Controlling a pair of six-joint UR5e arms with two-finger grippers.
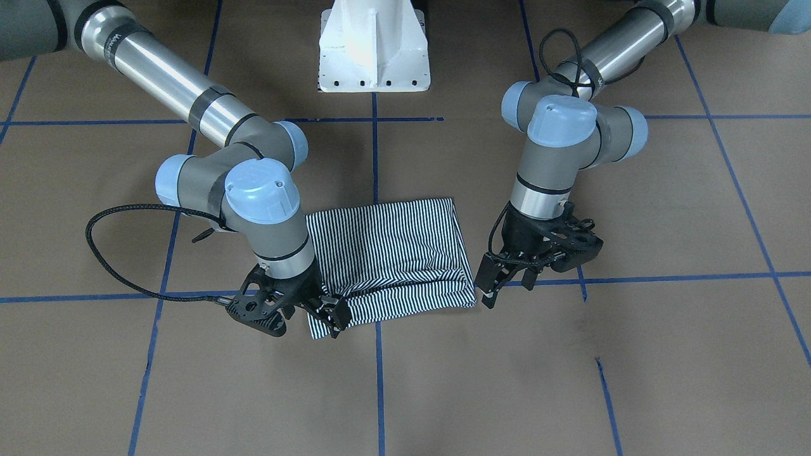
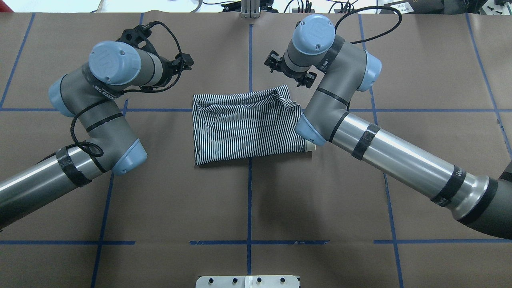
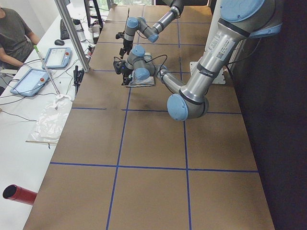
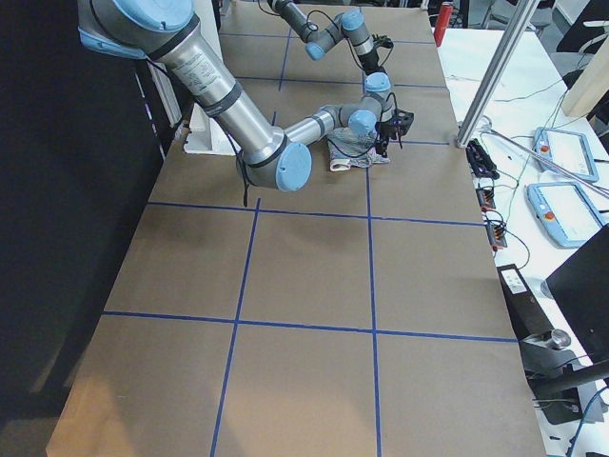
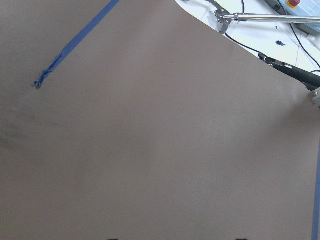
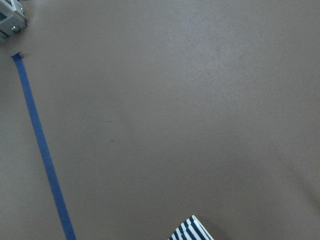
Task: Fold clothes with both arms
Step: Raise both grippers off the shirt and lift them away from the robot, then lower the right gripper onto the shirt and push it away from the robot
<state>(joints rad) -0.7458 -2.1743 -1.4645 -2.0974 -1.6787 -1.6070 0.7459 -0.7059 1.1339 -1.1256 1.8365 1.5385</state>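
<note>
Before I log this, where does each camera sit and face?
Front-facing: across the table, facing the robot, steeply down; right arm, left arm, pedestal base, shirt.
Overhead: behind the robot, forward and down; both arms.
Exterior left: table's left end, looking along it; left arm nearest.
Exterior right: opposite end; right arm nearest.
Left wrist: faces bare table; no arm visible.
Right wrist: faces table, shirt corner; no arm.
Shared: front-facing and overhead both show the shirt.
</note>
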